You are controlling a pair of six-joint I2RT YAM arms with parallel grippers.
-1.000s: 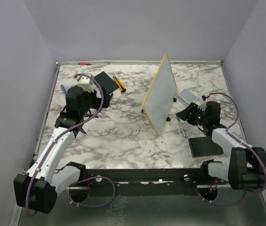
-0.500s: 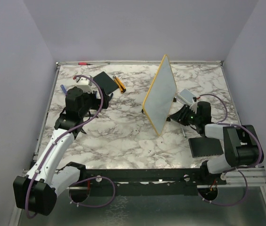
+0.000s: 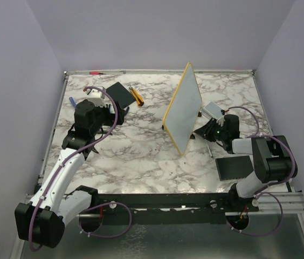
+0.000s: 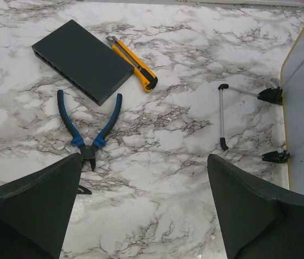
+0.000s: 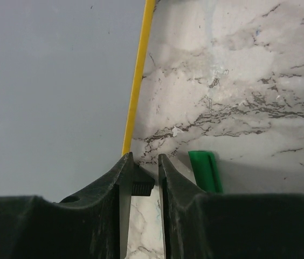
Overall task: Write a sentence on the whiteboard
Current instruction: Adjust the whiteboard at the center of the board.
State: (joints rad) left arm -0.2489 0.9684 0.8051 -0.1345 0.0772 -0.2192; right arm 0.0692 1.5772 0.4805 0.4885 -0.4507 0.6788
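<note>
The whiteboard (image 3: 183,110), yellow-framed, stands tilted on its stand mid-table; its plain face fills the left of the right wrist view (image 5: 55,91). Its back and wire stand show at the edge of the left wrist view (image 4: 303,108). The sentence is out of view. My right gripper (image 3: 205,133) sits low at the board's near corner. Its jaws (image 5: 144,159) are narrowly apart around a black foot (image 5: 142,186), which touches the left finger with a gap to the right one. A green marker (image 5: 203,171) lies just right. My left gripper (image 4: 144,162) hangs wide open over bare marble.
Near the left gripper lie blue pliers (image 4: 90,124), a black box (image 4: 82,59) and a yellow utility knife (image 4: 133,63). A black pad (image 3: 235,167) lies front right and a small white block (image 3: 214,110) sits to the right of the board. A raised rim edges the table.
My right gripper has slid left to the board's near corner and its jaws have narrowed around the black foot. The left arm has hardly moved.
</note>
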